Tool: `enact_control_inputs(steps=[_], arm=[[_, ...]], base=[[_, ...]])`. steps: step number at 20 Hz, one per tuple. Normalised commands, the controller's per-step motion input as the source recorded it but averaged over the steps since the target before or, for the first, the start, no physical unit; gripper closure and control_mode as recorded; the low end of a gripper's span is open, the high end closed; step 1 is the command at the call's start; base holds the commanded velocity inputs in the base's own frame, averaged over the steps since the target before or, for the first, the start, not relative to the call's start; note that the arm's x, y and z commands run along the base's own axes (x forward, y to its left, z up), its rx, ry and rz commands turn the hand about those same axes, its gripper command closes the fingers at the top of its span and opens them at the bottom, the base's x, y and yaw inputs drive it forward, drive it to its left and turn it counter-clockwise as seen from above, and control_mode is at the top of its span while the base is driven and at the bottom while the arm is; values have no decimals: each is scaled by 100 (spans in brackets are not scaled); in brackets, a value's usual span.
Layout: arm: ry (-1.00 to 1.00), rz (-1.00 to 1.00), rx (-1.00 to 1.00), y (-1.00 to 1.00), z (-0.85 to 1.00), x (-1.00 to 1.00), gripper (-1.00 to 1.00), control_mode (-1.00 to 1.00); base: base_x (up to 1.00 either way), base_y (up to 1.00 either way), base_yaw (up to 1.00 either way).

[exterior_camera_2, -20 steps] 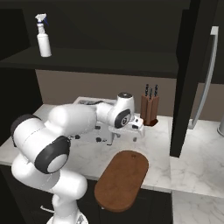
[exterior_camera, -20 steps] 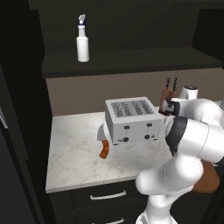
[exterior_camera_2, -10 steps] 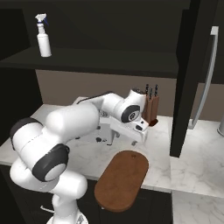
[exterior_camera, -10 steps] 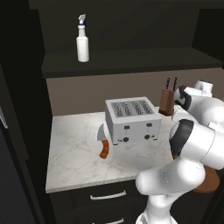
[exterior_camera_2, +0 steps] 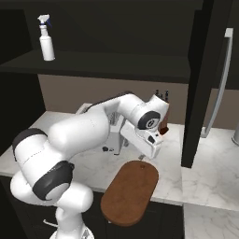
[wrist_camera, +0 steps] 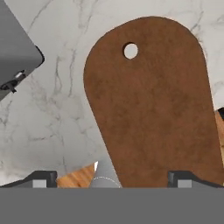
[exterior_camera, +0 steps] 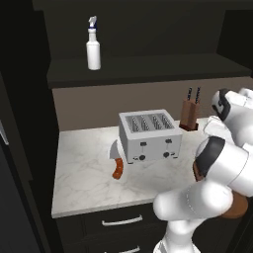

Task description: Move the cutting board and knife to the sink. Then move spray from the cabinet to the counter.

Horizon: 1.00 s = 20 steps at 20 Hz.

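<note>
With nothing moved yet, hovering wide-open pincer (wrist_camera: 111, 177) over cutting board (exterior_camera_2: 130, 192) on near counter (exterior_camera: 86, 183) edge; knife (exterior_camera: 116, 161) by toaster, spray (exterior_camera: 93, 43) shelved.

Your left base view looks forward and down from behind the arm's left, your right base view from behind its right. Both share the marble bench (exterior_camera: 89, 173), toaster (exterior_camera: 147, 135) and spray (exterior_camera_2: 46, 37). Your hand view sits close, apparently straight above the cutting board (wrist_camera: 153, 100).
</note>
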Motion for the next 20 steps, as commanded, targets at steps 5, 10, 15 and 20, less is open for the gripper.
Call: enact_control_inputs(steps=[5,10,15,20], arm=[[-2,-10,0,8,6,-56,-100,-100],[-2,-9,0,5,5,-54,-100,-100],[0,-6,0,0,5,-42,-100,-100],[0,-4,0,0,3,-47,-100,-100]], base=[[0,0,0],[0,0,0],[0,0,0],[0,0,0]])
